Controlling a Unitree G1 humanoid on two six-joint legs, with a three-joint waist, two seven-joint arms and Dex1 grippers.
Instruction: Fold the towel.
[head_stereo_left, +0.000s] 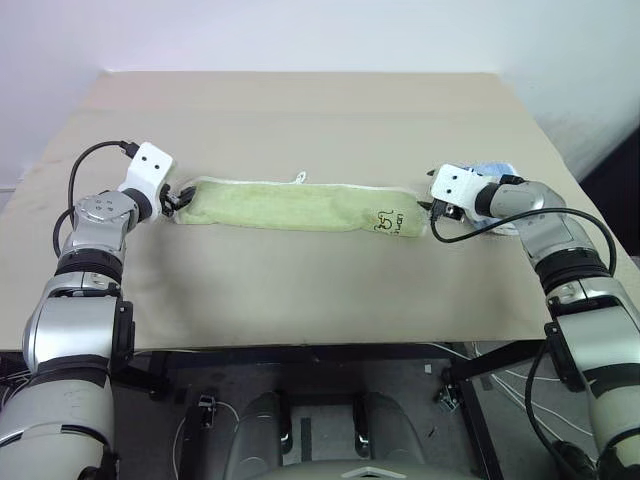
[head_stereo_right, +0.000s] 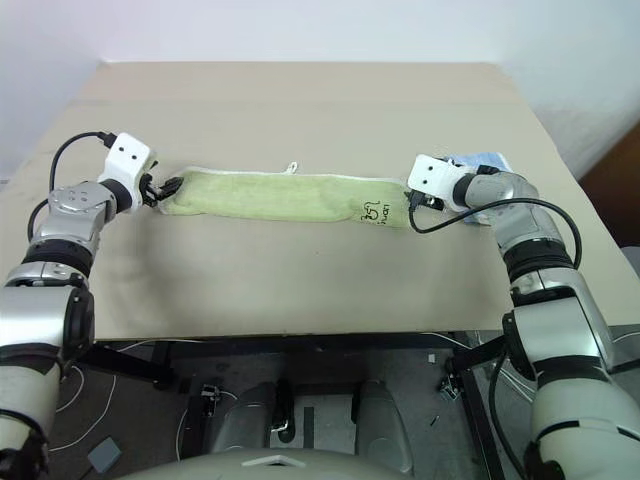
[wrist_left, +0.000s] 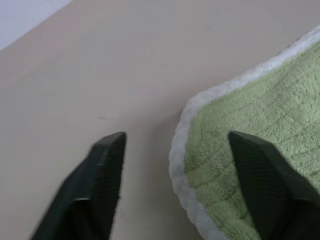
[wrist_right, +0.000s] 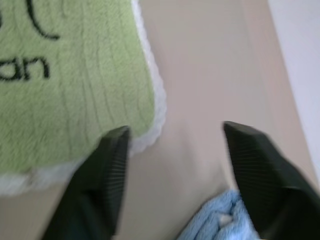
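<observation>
The light green towel (head_stereo_left: 300, 206) lies across the table as a long narrow folded strip, with its white loop (head_stereo_left: 299, 178) on the far edge and the dark printed mark (head_stereo_left: 388, 220) near its right end. My left gripper (head_stereo_left: 180, 197) is at the strip's left end. It is open, and in the left wrist view the towel's white-edged corner (wrist_left: 190, 150) lies between its fingers (wrist_left: 107, 165), ungripped. At the strip's right end my right gripper (head_stereo_left: 432, 207) is open too. The towel corner (wrist_right: 145, 100) there lies beside one finger (wrist_right: 107, 170).
A smaller light blue towel (head_stereo_left: 495, 170) lies bunched just behind my right wrist, and its edge (wrist_right: 220, 220) shows close to the right gripper. The beige table (head_stereo_left: 300, 100) has bare surface beyond and in front of the strip. Its front edge is near my body.
</observation>
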